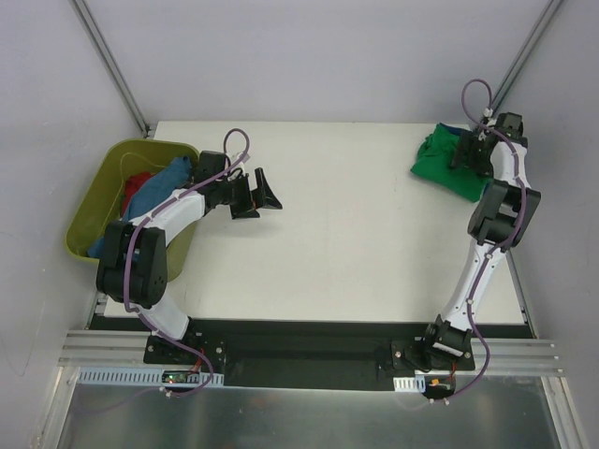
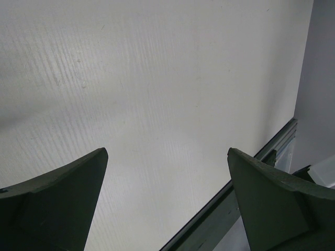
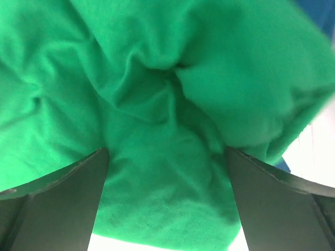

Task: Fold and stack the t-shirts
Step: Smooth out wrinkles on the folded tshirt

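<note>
The crumpled bright green cloth t-shirt is being hovered over at the far right of the white table by the right gripper, fingers apart. The left gripper, also spread apart, is being held over bare table beside the olive-green plastic tub, in which a mid-blue t-shirt and a red t-shirt are being held.

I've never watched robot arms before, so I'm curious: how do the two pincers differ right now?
The left pincer hangs over the white table beside the tub; the right pincer is over the green t-shirt at the far right corner. The left arm is folded back; the right arm reaches far out. Both pincers are open.
</note>
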Controlling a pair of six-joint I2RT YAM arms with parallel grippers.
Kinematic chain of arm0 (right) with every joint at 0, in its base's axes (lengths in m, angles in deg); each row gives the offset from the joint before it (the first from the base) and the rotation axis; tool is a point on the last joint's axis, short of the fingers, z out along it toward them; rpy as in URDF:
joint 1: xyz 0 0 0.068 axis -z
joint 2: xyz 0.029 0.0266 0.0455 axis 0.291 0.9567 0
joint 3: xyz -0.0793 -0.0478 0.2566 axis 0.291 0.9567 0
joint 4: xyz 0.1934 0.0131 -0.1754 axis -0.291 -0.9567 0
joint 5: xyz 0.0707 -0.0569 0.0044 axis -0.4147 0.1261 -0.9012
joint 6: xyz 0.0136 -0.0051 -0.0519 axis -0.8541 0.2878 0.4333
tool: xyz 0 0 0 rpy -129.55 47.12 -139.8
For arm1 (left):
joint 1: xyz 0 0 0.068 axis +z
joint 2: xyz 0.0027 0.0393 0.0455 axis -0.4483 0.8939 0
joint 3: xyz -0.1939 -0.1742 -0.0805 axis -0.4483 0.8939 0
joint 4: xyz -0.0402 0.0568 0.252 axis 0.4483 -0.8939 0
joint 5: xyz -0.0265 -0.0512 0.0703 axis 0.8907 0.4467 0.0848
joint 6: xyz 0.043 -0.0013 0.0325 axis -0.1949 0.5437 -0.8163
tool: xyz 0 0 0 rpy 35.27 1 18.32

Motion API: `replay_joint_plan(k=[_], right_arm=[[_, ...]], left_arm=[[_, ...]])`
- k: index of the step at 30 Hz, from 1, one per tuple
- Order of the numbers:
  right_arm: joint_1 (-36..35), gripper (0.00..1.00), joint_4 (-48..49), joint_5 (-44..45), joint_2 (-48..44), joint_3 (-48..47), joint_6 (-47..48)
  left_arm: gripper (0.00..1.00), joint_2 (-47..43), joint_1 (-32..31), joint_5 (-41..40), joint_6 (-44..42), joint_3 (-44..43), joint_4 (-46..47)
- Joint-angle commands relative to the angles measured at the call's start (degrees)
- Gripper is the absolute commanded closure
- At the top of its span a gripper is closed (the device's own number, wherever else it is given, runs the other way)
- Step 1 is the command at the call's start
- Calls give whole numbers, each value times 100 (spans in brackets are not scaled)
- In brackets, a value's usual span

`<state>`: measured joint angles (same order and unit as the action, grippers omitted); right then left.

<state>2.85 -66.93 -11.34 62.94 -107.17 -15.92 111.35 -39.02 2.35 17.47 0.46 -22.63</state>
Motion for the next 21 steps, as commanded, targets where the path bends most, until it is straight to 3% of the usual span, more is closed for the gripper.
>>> replay_joint_plan(k=[1,8,14,18,21], right_arm=[[-105,3,-1134,382,-182,246,198],[-333,3,-2119,357,-384,798,162],[-737,3,-1884,-109,-1358,2248,-92],[-1115,3,-1506,277,-2481,3644,-337],[-1098,3,-1364,198,-3019,3894,-575]], left_arm=[[1,-384,-45,80,66,96,39],[1,-1024,-54,28,102,509,48],[1,-1728,-62,-87,128,949,39],[1,-2062,-63,-43,119,1142,48],[1,-2300,-63,-69,128,1265,39]])
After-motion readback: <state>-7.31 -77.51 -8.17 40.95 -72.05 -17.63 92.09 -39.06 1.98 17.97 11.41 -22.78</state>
